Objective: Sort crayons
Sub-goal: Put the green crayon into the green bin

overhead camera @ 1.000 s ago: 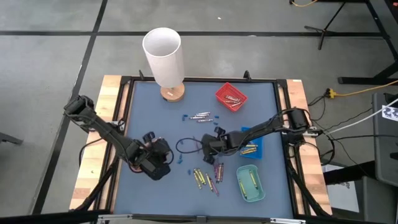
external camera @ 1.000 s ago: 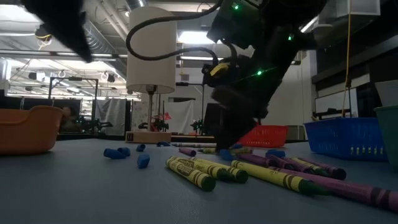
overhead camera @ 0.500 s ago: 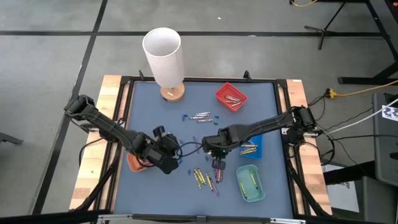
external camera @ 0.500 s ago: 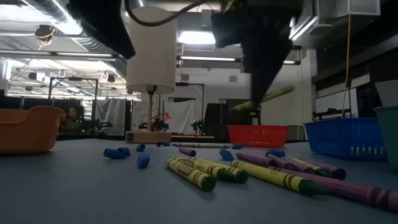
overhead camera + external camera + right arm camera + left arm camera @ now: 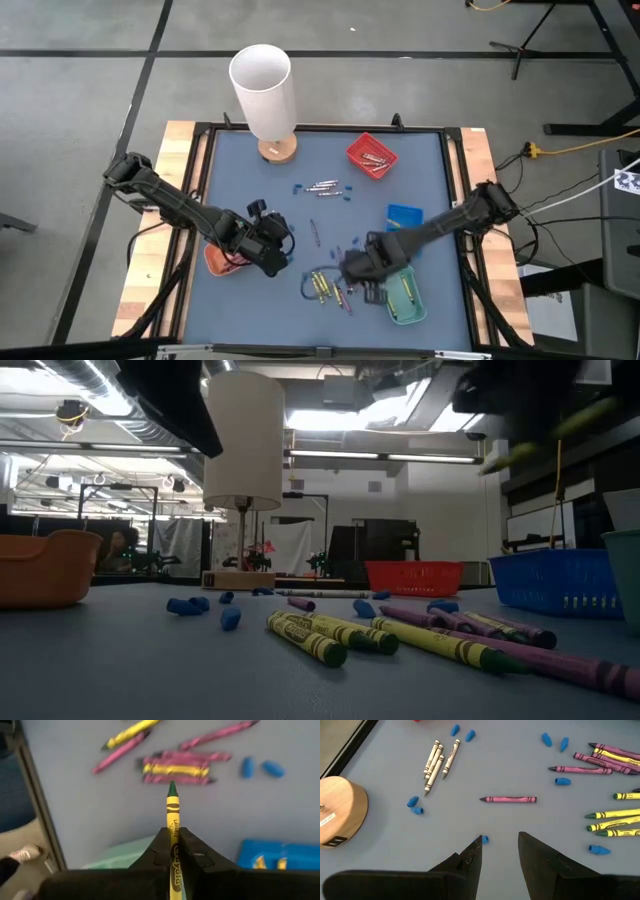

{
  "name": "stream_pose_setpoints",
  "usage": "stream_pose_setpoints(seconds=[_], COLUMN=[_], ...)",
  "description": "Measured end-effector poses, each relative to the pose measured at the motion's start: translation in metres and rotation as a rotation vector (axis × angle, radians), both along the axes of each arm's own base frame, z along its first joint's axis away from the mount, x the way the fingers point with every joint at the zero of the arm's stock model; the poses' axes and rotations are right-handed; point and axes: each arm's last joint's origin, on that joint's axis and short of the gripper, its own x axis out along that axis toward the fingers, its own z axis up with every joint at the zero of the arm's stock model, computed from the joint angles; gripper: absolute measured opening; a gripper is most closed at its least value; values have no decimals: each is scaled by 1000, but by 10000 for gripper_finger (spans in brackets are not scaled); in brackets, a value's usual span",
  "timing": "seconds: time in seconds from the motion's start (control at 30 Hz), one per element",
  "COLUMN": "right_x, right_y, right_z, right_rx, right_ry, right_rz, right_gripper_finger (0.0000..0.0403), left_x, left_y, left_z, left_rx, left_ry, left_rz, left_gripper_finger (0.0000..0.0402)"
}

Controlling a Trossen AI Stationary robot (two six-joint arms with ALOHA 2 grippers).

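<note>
Near the table's front edge, we see the right gripper (image 5: pixel 172 851) clamped on a yellow crayon (image 5: pixel 172 815) above the green tray (image 5: pixel 405 297). Other crayons (image 5: pixel 325 286) lie just beside. The left gripper (image 5: pixel 498 852), fingers parted and empty, hovers mid-table near the orange tray (image 5: pixel 218 262).

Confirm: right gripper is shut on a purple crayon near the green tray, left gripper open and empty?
Not purple. The right wrist view shows the right gripper shut on a yellow crayon, near the green tray. The left gripper is open and empty, as you said.
</note>
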Motion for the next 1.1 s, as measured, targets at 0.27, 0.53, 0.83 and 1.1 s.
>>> stream_pose_setpoints(seconds=[0.27,0.53,0.83,1.1], right_x=[-31,-60,-76,-75], right_y=[37,66,85,84], right_z=[-1,-1,-1,-1], right_rx=[-122,-188,-186,-185], right_ry=[37,38,23,24], right_rz=[-71,-167,-109,-134], right_gripper_finger=[15,16,17,38], left_x=[0,0,0,0], left_y=[0,0,0,0], left_z=[0,0,0,0], left_rx=[-1,-1,-1,-1], left_ry=[0,0,1,1], left_rz=[0,-1,-2,-2], left_gripper_finger=[110,110,110,110])
